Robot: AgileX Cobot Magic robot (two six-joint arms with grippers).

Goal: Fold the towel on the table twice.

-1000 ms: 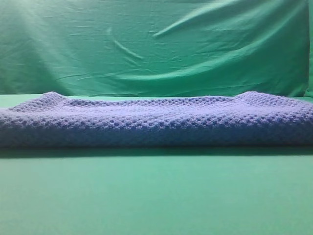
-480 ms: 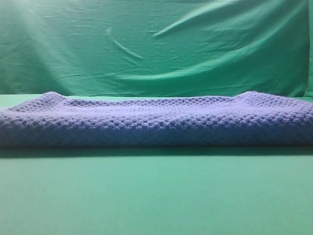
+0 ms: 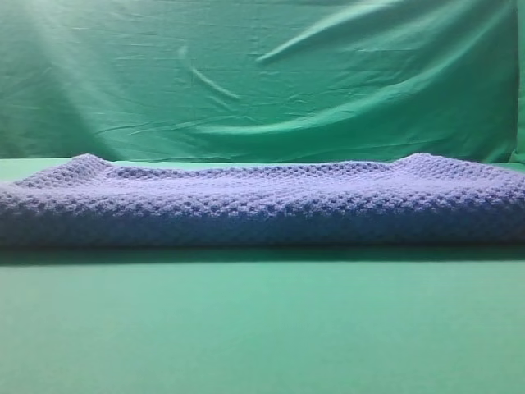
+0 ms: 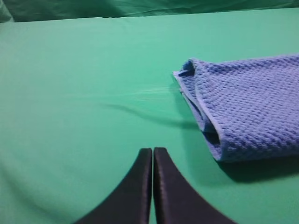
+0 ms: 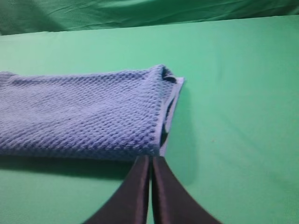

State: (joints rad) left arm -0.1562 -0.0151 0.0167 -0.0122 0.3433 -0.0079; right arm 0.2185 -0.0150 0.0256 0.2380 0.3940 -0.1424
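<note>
The blue-grey waffle towel (image 3: 262, 201) lies folded in a long band across the green table (image 3: 262, 328), reaching both side edges of the exterior view. Its left end (image 4: 243, 107) shows layered edges in the left wrist view. There my left gripper (image 4: 153, 154) is shut and empty, over bare table to the left of that end. The towel's right end (image 5: 93, 112) shows in the right wrist view, where my right gripper (image 5: 150, 161) is shut and empty, just in front of the towel's near right corner. Neither gripper appears in the exterior view.
A wrinkled green backdrop cloth (image 3: 262, 74) hangs behind the table. Bare green table surface stretches in front of the towel and beyond both of its ends.
</note>
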